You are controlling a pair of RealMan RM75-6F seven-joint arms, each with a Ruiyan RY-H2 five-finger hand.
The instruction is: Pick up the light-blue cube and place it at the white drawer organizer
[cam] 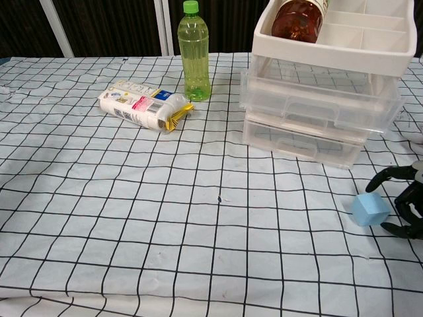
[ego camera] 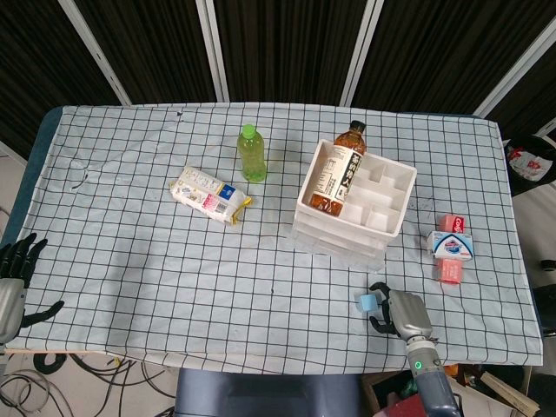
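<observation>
The light-blue cube (ego camera: 368, 302) (cam: 370, 209) lies on the checked cloth near the front edge, right of centre. My right hand (ego camera: 401, 314) (cam: 404, 201) is just to its right, fingers spread and curved toward the cube, holding nothing. The white drawer organizer (ego camera: 380, 201) (cam: 344, 49) stands behind the cube on clear drawers (cam: 317, 109), with a brown tea bottle (ego camera: 339, 169) (cam: 301, 16) lying in its left compartment. My left hand (ego camera: 12, 282) hangs open off the table's front left corner, seen only in the head view.
A green bottle (ego camera: 252, 154) (cam: 194, 51) stands left of the organizer, with a snack packet (ego camera: 209, 195) (cam: 142, 107) further left. Small red and white boxes (ego camera: 452, 248) sit at the right side. The table's front edge runs close behind my right hand.
</observation>
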